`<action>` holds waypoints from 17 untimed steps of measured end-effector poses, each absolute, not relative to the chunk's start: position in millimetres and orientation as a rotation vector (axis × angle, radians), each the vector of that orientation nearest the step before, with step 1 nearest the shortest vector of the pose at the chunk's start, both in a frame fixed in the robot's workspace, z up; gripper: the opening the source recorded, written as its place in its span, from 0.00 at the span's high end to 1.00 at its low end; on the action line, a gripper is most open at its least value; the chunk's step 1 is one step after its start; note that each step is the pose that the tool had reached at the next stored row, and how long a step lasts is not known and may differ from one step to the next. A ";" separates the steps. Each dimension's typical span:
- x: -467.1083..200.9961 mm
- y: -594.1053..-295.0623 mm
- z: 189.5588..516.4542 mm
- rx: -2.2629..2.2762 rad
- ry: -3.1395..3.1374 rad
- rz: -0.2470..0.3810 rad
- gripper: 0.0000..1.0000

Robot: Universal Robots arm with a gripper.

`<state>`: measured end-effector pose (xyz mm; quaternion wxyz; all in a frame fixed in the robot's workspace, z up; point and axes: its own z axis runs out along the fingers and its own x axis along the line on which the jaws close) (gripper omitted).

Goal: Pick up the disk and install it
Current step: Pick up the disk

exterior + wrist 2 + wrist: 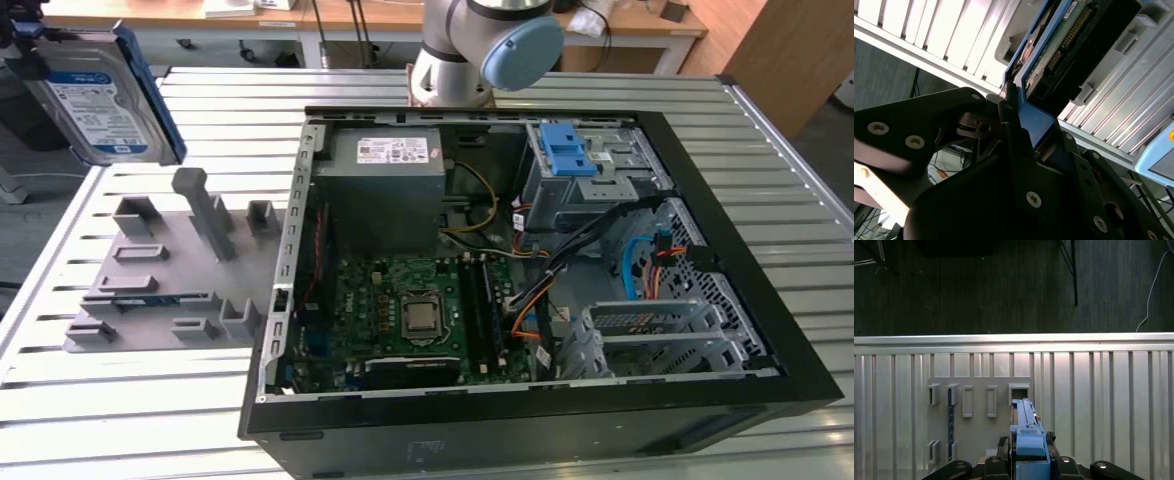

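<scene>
Above the grey slotted fixture (160, 270), at the exterior view's left, the disk (100, 100) hangs upright, clear of the slatted table (134, 400) and well apart from the open computer case (534, 430). In the second wrist view the gripper (1024, 112) pinches the disk's blue carrier edge.

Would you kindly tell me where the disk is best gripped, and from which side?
Grip the short end of its blue carrier, coming from that end with the jaws closing across the two broad faces. The disk is flat and thin, so those faces probably give the steadiest hold; the gripper is shut on it just so in both wrist views.
</scene>
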<state>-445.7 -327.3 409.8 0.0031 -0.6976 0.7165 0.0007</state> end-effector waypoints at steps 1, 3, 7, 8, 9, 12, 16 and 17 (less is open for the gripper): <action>-445.7 -327.3 410.3 -2.187 2.247 0.002 0.64; -445.7 -327.3 411.6 -2.187 2.247 0.002 0.64; -445.7 -327.3 414.4 -2.187 2.247 0.002 0.64; -445.7 -327.3 415.1 -2.187 2.247 0.002 0.64; -445.7 -327.3 415.8 -2.187 2.247 0.002 0.64; -445.8 -327.3 418.1 -2.187 2.247 0.002 0.64; -445.8 -327.3 421.1 -2.187 2.247 0.002 0.64; -445.8 -327.3 421.8 -2.187 2.246 0.002 0.64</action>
